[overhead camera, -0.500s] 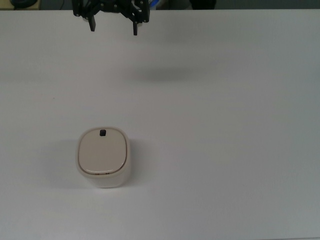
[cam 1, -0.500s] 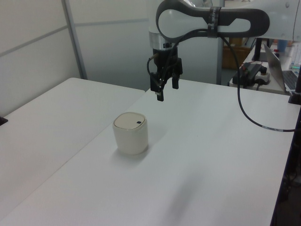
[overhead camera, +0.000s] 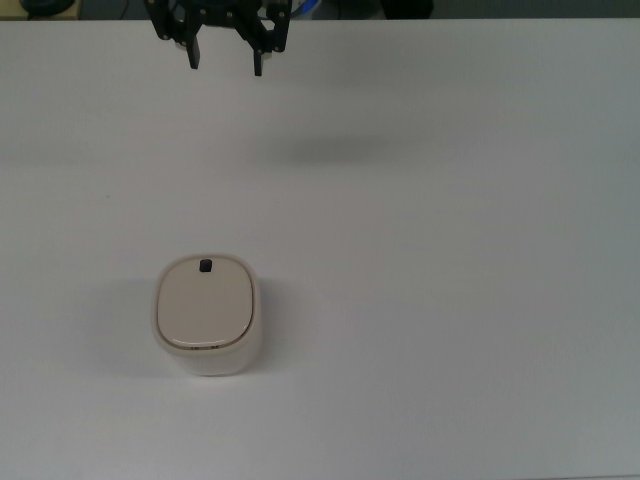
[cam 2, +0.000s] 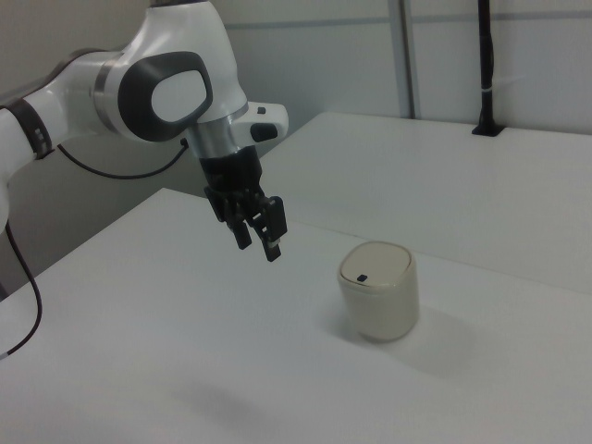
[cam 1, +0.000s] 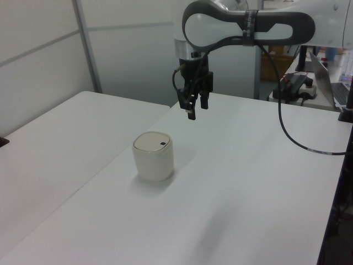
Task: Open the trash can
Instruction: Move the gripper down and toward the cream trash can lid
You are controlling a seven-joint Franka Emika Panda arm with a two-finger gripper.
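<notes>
The trash can (overhead camera: 207, 315) stands upright on the white table (overhead camera: 450, 300), its beige lid (overhead camera: 203, 304) shut flat and its small black button (overhead camera: 206, 265) sitting at the lid edge that faces the arm. The gripper (overhead camera: 226, 58) hangs in the air well apart from the can, above bare table on the button's side, with its two fingers spread and nothing between them. The step in hand looks like the approach, and nothing of the opening is done yet. To do it well, the gripper should travel over the can until one fingertip sits directly above the button, not above the broad middle of the lid, since a push there would likely only press the lid shut. Drawing the fingers together first would probably give a single, firmer point to press with. The descent should be straight down and gentle: the can appears light and unfixed, so a slanted or off-centre push could slide or tip it rather than release the lid.
</notes>
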